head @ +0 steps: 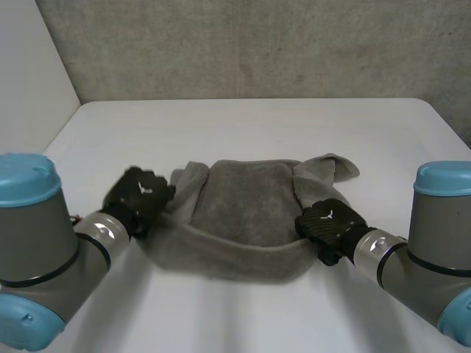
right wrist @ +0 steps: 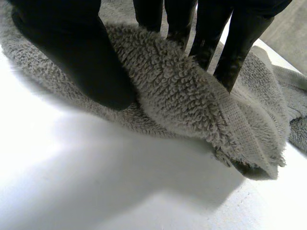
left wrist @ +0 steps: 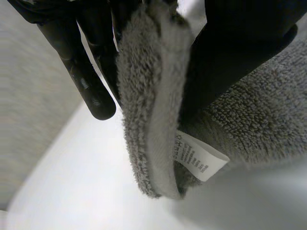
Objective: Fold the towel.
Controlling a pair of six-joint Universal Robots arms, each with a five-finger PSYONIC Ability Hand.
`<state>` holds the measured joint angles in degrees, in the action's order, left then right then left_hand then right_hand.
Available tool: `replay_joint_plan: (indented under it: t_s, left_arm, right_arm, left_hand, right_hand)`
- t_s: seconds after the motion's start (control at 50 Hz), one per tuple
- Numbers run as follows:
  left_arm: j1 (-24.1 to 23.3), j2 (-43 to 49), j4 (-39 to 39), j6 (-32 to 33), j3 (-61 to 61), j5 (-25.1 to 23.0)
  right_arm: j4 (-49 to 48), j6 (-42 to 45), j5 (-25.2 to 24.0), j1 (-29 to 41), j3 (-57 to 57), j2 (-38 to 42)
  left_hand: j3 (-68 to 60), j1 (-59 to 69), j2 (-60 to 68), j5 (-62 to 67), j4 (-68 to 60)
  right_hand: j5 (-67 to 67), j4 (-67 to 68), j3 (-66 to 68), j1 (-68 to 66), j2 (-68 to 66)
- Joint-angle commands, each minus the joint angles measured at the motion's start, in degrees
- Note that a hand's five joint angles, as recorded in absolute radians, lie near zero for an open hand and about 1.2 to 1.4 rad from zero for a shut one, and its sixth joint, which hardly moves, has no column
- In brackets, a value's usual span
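— Towel [head: 246, 202]: where?
— On the white table [head: 250, 125], long axis crosswise, near edge raised and sagging between both hands.
— Grips?
— Left hand [head: 137, 195] pinches the near left corner by the label [left wrist: 199, 158]; right hand [head: 330, 224] pinches the near right corner. The far edge lies straight ahead, equally near each.

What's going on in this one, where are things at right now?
The robot is working a grey towel on the white table. The left hand pinches the near edge at one end, by a white label. The right hand pinches the other near corner between thumb and fingers. The near edge sags between them, and the far part lies rumpled on the table. No neat fold is made yet.
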<state>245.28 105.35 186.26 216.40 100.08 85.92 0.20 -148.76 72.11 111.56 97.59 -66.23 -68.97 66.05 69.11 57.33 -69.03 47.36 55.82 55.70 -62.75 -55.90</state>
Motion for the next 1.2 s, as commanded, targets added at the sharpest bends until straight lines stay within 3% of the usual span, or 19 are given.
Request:
replay_joint_plan:
  t_s: [0.02, 0.06, 0.24, 0.38, 0.46, 0.48, 0.5, 0.52, 0.68, 0.78, 0.84, 0.92, 1.0, 1.1, 1.2]
  left_arm:
    - [4.2, -5.3, 5.1, -5.4, 1.3, -0.1]
    - [7.0, -6.0, 5.1, -7.4, 1.8, -0.3]
    - [10.8, -8.1, 5.3, -11.2, 3.6, -0.8]
    - [14.3, -10.3, 5.7, -14.2, 6.4, -4.9]
    - [14.4, -10.5, 5.7, -14.7, 7.3, -5.7]
    - [14.4, -10.6, 5.7, -14.7, 7.5, -5.7]
    - [14.4, -10.6, 5.7, -14.7, 7.5, -5.7]
    - [14.4, -10.5, 5.7, -14.7, 7.6, -5.7]
    - [14.3, -11.9, 5.7, -15.0, 7.6, -5.8]
    - [14.2, -15.2, 5.6, -17.0, 6.2, -5.7]
    - [14.1, -18.3, 5.2, -19.3, 4.1, -5.7]
    - [14.4, -22.7, 4.8, -23.1, 0.0, -5.7]
    - [14.5, -24.5, 3.2, -24.4, -2.4, -5.7]
    - [14.6, -23.8, -1.9, -24.3, -4.2, -5.9]
    - [14.7, -19.9, -3.1, -24.1, -3.3, -5.9]
  right_arm:
    - [0.2, -5.6, 0.0, -1.7, -1.4, -0.3]
    - [0.5, -6.8, -0.2, -4.4, -2.1, -0.7]
    - [0.2, -6.5, -1.3, -7.1, -3.5, 0.0]
    - [0.5, -6.3, -1.4, -9.4, -6.4, 3.6]
    - [0.4, -6.3, -1.4, -10.4, -7.1, 4.9]
    - [0.3, -6.3, -1.4, -10.5, -7.5, 5.4]
    - [0.3, -6.3, -1.4, -10.5, -7.5, 5.4]
    - [0.3, -6.3, -1.2, -10.6, -8.0, 5.8]
    - [0.4, -6.9, -0.8, -12.1, -10.5, 3.1]
    - [1.3, -7.0, -0.7, -12.0, -13.8, -3.9]
    - [4.3, -6.6, -0.4, -12.0, -18.0, -8.9]
    - [15.7, -6.1, -1.0, -12.5, -27.2, -12.8]
    - [23.7, -3.8, -1.0, -12.5, -33.3, -12.9]
    - [38.1, 8.1, 0.2, -11.8, -39.7, -11.2]
    - [42.2, 12.5, 0.2, -11.6, -38.6, -7.3]
  left_hand:
    - [-11.0, 14.0, 10.9, 12.7, -11.0]
    - [-11.0, 14.0, 10.9, 12.7, -11.0]
    - [-11.0, 14.0, 10.9, 12.7, -11.0]
    - [-11.0, 14.0, 10.9, 12.7, -11.0]
    - [-11.0, 14.0, 10.9, 12.7, -11.0]
    - [-11.0, 14.0, 10.9, 12.7, -11.0]
    - [-11.0, 14.0, 10.9, 12.7, -11.0]
    - [-11.0, 14.0, 10.9, 12.7, -11.0]
    - [-11.0, 14.0, 10.9, 12.7, -11.0]
    - [-11.0, 14.0, 10.9, 12.7, -11.0]
    - [-11.0, 14.0, 10.9, 12.7, -11.0]
    - [-11.0, 14.0, 10.9, 12.7, -11.0]
    - [-11.0, 14.0, 10.9, 12.7, -11.0]
    - [-11.0, 14.0, 10.9, 12.7, -11.0]
    - [-11.0, 14.0, 10.9, 12.7, -11.0]
  right_hand:
    - [-20.2, -18.7, -18.5, 25.6, 18.7]
    - [-20.4, -18.8, -18.7, 25.7, 18.9]
    - [-18.9, -17.3, -17.2, 24.2, 17.4]
    - [-12.3, -10.8, -10.7, 17.7, 10.9]
    - [-4.4, -2.8, -2.7, 9.8, 2.9]
    - [5.8, 7.3, 7.4, -0.4, -7.2]
    - [5.9, 7.4, 7.5, -0.5, -7.3]
    - [21.2, 22.7, 22.9, -15.8, -22.7]
    - [22.6, 24.2, 24.3, -17.3, -24.1]
    - [22.6, 24.2, 24.3, -17.3, -24.1]
    - [22.6, 24.2, 24.3, -17.3, -24.1]
    - [22.6, 24.2, 24.3, -17.3, -24.1]
    - [22.6, 24.2, 24.3, -17.3, -24.1]
    - [22.6, 24.2, 24.3, -17.3, -24.1]
    - [22.6, 24.2, 24.3, -17.3, -24.1]
